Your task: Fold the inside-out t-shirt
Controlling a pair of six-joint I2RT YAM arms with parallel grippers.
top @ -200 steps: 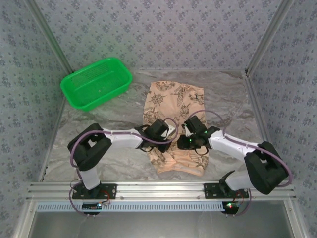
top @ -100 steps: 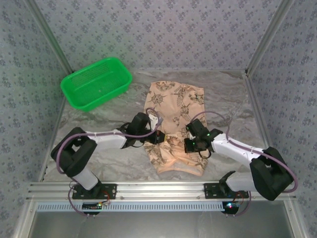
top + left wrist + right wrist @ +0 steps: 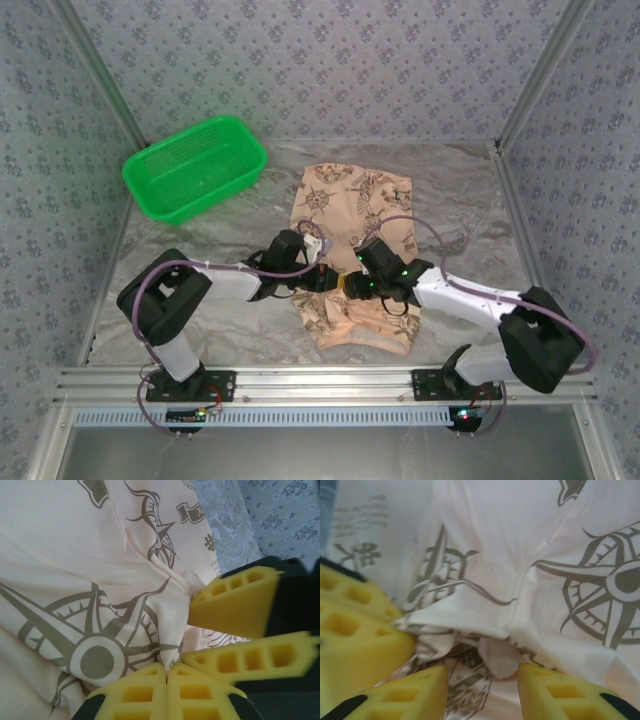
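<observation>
The t-shirt (image 3: 350,215) lies mid-bench (image 3: 450,200). My left pincer (image 3: 166,680) is clenched on a gathered fold; my right pincer (image 3: 482,680) stands released around the bunch. It looks like a mid-fold regrasp, so next the right must close firmly.

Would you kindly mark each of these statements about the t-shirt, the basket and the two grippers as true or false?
1. The left gripper stands wide open. False: it is shut, pinching a gathered fold of the t-shirt.
2. The right gripper has its fingers apart, with cloth lying between them. True.
3. The t-shirt lies inside the green basket. False: it lies on the table, to the right of the basket.
4. The two grippers are close together over the t-shirt. True.
</observation>
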